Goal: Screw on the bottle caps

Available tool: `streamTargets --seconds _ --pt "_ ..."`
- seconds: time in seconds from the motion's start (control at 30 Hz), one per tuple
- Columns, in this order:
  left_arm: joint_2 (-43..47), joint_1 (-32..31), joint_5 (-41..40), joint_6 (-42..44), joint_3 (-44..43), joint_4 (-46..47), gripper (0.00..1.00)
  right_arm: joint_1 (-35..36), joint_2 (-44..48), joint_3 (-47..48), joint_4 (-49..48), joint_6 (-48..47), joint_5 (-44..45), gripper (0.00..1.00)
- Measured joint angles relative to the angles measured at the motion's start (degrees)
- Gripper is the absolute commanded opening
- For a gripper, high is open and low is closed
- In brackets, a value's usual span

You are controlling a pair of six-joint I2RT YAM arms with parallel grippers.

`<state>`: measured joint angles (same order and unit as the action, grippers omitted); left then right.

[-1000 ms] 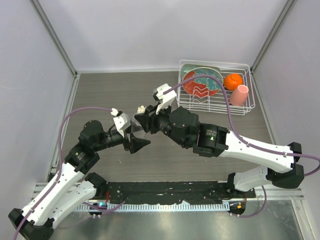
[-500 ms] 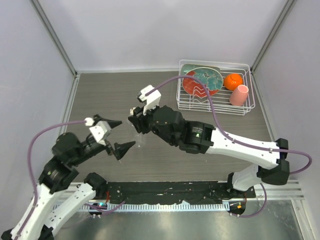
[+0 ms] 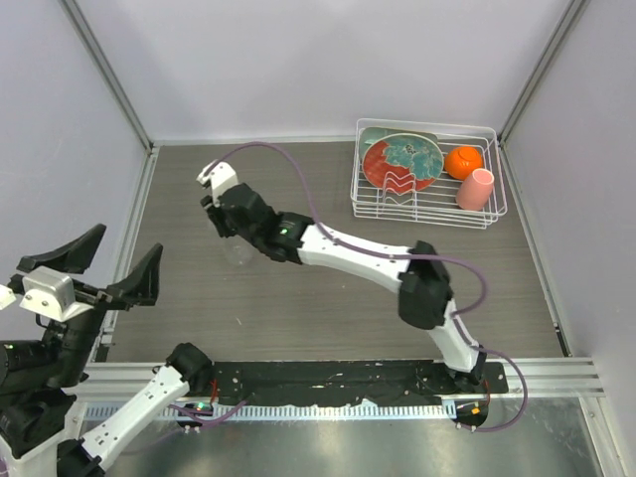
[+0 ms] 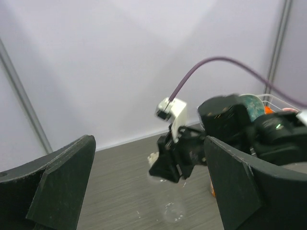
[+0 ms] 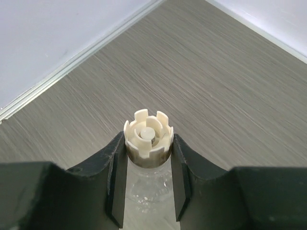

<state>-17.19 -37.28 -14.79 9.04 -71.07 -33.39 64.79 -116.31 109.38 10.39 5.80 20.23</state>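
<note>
A: Start with the right gripper (image 5: 147, 140). Wide or narrow?
B: Narrow. Pinches the tiny cream-white notched screw cap (image 5: 147, 132) from both sides, with black fingers (image 5: 116, 165) pressed against its rim, in the centre of the right wrist frame.
A: And below this cap?
B: Sits on the neck of the small clear colourless plastic bottle (image 5: 146, 191), at the lower centre of that frame. Cannot tell how far threaded on.
A: Where in the overhead frame?
B: Left of centre, in the upper half. Reaches there with the long white right arm (image 3: 348, 250), above the dark grey wood-grain table (image 3: 298, 318). Shows the bottle only as a pale glassy spot just under the black wrist. Cannot tell whether standing on the table or lifted off it.
A: Now the left gripper (image 3: 129, 238).
B: Spread wide, holding nothing. Hangs at the lower left edge of the overhead frame, well apart from the bottle. Looks, in its own wrist frame, toward the right gripper and the bottle at the centre.
A: Anything else to note?
B: At the upper right of the overhead frame, a white wire dish rack (image 3: 437, 204). Holds a red and teal round plate (image 3: 402, 159), an orange ball-like thing (image 3: 463, 161) and a pink plastic cup (image 3: 477, 189).
</note>
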Motion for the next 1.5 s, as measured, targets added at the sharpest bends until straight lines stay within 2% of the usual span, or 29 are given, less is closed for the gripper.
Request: streamTargets --seconds 0.13,0.23,0.4,0.6,0.73,0.83,0.87,0.93,0.97,1.07,1.27,1.5 --pt "-1.6 -0.6 -4.2 -0.1 -2.3 -1.1 1.00 0.0 -13.0 11.7 -3.2 -3.6 -2.7 0.03" --pt "-2.5 -1.1 -5.8 -1.0 -2.7 -1.9 1.00 0.0 -17.9 15.0 -6.4 -5.2 -4.0 0.03" --pt "-3.2 -1.6 -6.9 -2.8 -2.7 -3.2 1.00 0.0 -20.7 14.4 -12.0 -5.7 -5.1 0.03" --pt "-3.5 -1.7 -6.9 -4.7 -2.6 -3.7 1.00 0.4 -20.5 6.3 -22.7 -5.0 -5.0 0.03" --pt "-3.6 -1.7 -6.9 -5.8 -2.6 -4.5 1.00 0.6 -20.5 5.8 -23.8 -4.0 -5.1 0.04" --pt "-3.6 -1.7 -6.9 -6.1 -2.3 -4.9 1.00 1.1 -20.5 5.5 -24.2 -3.7 -5.1 0.19" --pt "-3.6 -1.7 -6.9 -6.1 -2.2 -5.1 1.00 1.4 -20.5 5.2 -24.5 -3.6 -5.1 0.27" --pt "-3.6 -1.7 -6.9 -6.1 -2.1 -5.5 1.00 1.7 -20.5 4.6 -25.5 -3.5 -4.9 0.35" --pt "-3.7 -1.7 -6.9 -6.1 -2.0 -5.6 1.00 1.9 -20.5 4.3 -26.1 -3.5 -4.8 0.43" --pt "-3.8 -1.7 -6.9 -6.1 -1.8 -5.6 1.00 2.3 -20.4 2.9 -28.5 -3.6 -4.3 0.54" --pt "-4.1 -1.7 -6.9 -6.4 -1.2 -5.6 1.00 3.0 -19.4 -0.1 -30.7 -4.1 -3.3 0.67" --pt "-4.2 -1.7 -7.0 -6.6 -1.1 -5.5 1.00 3.2 -18.5 -0.5 -29.6 -4.7 -2.2 0.74"
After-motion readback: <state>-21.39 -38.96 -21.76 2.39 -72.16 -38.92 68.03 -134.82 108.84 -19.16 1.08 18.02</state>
